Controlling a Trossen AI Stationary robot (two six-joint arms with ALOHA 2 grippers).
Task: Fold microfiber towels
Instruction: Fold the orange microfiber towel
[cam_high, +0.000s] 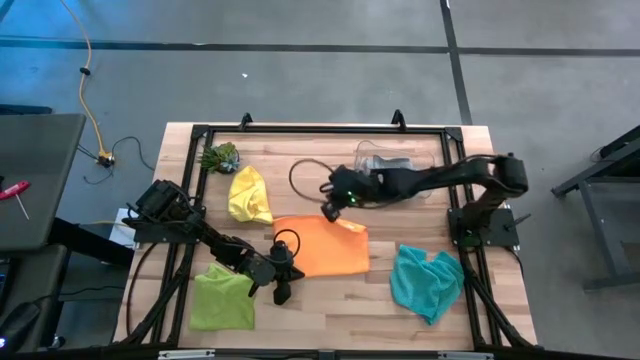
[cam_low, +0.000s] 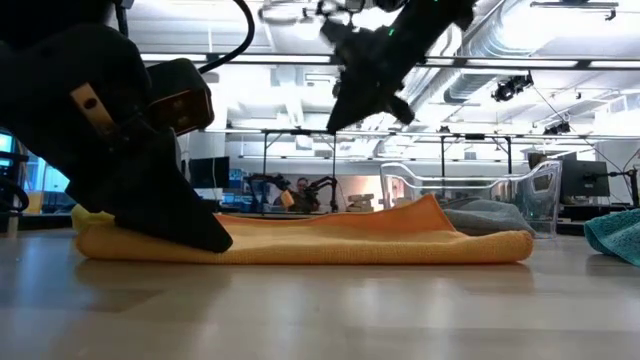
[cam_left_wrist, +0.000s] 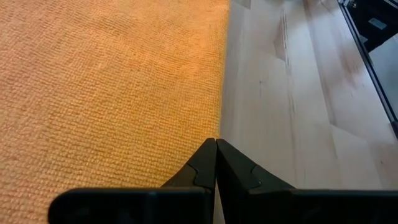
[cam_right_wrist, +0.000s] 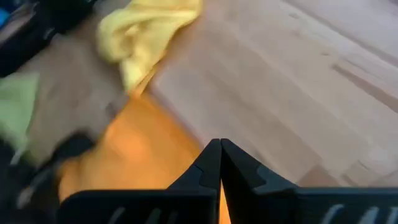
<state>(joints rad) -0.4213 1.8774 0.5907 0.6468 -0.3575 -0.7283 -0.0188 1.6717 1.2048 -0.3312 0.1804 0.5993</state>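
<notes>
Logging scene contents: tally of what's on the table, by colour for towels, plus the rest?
Yellow towel: 1
Orange towel: 1
Lime towel: 1
Teal towel: 1
Grey towel, in the bin: 1
Clear bin: 1
Plant: 1
Total: 7

Overhead, table-level and two close wrist cameras all share the orange towel (cam_high: 322, 246).

orange towel (cam_left_wrist: 106, 87): matt, coarse-woven cloth | table (cam_left_wrist: 298, 124): pale, smooth wood | bin (cam_low: 470, 195): clear glossy plastic
</notes>
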